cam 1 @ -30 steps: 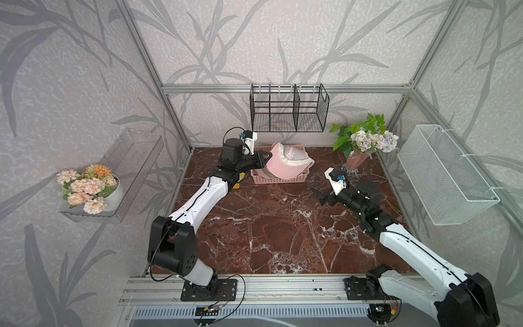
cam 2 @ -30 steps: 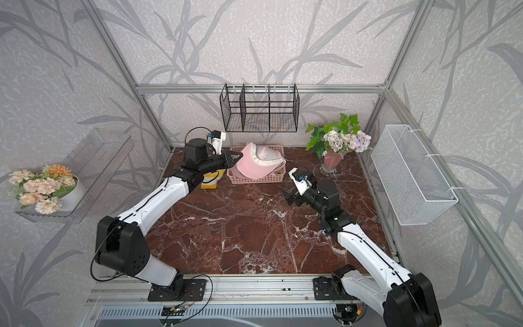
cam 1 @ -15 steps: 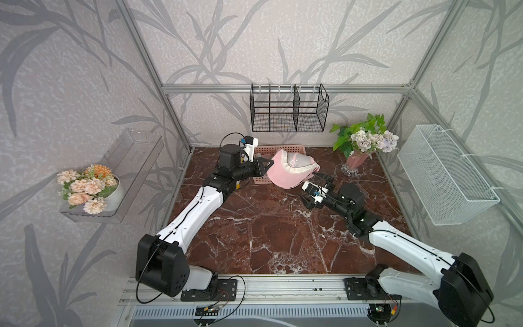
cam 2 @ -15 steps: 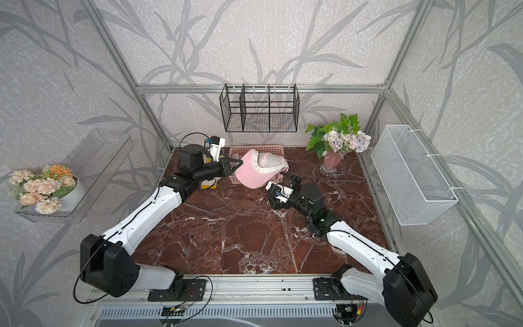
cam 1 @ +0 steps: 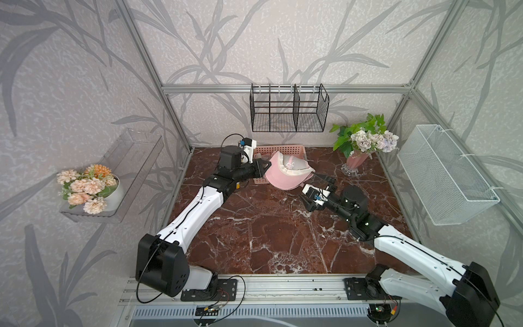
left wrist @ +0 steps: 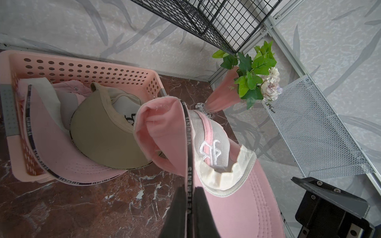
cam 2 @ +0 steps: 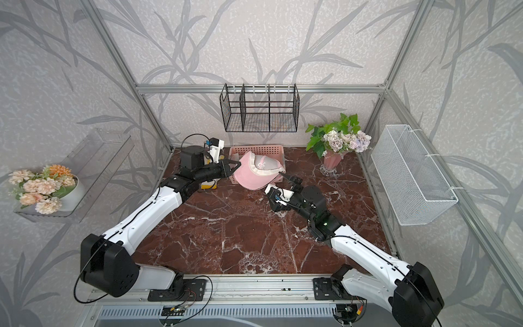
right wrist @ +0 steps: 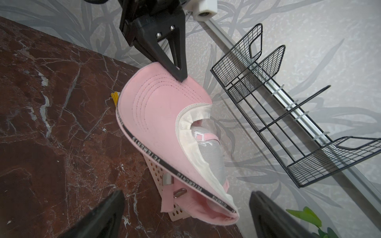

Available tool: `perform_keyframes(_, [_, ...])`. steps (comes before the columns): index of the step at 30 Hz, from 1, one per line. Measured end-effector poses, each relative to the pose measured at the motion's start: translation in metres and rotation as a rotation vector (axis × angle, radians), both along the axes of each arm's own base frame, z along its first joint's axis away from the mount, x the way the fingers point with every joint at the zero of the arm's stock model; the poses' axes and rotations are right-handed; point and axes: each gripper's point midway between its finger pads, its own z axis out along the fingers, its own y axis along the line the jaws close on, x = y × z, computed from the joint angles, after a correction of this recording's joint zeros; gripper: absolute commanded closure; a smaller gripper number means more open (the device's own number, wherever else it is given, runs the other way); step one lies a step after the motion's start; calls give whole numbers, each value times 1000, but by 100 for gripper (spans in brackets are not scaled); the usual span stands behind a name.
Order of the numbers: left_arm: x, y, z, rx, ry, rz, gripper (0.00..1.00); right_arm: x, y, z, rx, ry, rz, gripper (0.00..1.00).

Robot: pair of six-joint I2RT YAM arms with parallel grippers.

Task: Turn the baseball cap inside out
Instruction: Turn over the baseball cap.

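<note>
The pink baseball cap [cam 1: 285,177] [cam 2: 254,177] hangs in the air just in front of the pink basket [cam 1: 283,148]. My left gripper [cam 1: 266,164] [left wrist: 190,189] is shut on the black-banded edge of its brim. Grey lining with white embroidery stitching and a cream sweatband show at the crown [left wrist: 212,144]. My right gripper [cam 1: 308,186] [right wrist: 186,194] stands open just right of the cap. The folded rear of the cap [right wrist: 156,115] lies between its spread fingers without touching them.
The basket [left wrist: 82,66] holds a beige cap [left wrist: 107,131] and another pink cap [left wrist: 47,127]. A flower vase [cam 1: 359,147] stands back right. A black wire rack [cam 1: 288,110] hangs on the back wall, a white mesh basket [cam 1: 441,175] on the right wall. A yellow object [cam 2: 208,185] lies under the left arm.
The left gripper has drawn the cap off the basket, forward. The right gripper has moved left up to the cap, staying open.
</note>
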Motion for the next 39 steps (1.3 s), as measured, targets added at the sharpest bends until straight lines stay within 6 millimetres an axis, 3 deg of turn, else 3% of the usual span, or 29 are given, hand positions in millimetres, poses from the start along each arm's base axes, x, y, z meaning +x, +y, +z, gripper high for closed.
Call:
perform_keyframes(8, [-12, -12, 0, -14, 6, -86, 100, 8, 4, -21, -57, 31, -8, 12])
perform_keyframes(10, [-16, -16, -1, -14, 8, -112, 100, 12, 6, -24, -68, 38, -10, 26])
perform_keyframes(14, [-21, -22, -7, -8, 26, -148, 98, 17, 10, -26, -87, 38, -7, 63])
perform_keyframes(17, [-20, -21, -9, -6, 28, -151, 86, 15, 12, -30, -101, 48, 2, 88])
perform_keyframes(19, [-18, -22, -5, -9, 10, -150, 67, 10, 16, -36, -126, 61, 30, 100])
perform_keyframes(22, [-17, -25, 8, -22, -16, -164, 42, 5, 19, -42, -144, 77, 47, 100])
perform_keyframes(30, [-14, -25, 57, 86, -282, -204, 17, 5, 1, -28, -54, 125, -42, 100])
perform_keyframes(35, [-46, -16, 69, 269, -620, -251, 0, -3, -6, -30, -16, 249, -70, 100])
perform_keyframes(39, [-71, -22, 71, 431, -878, -362, 0, -7, -9, -27, 8, 367, -79, 100])
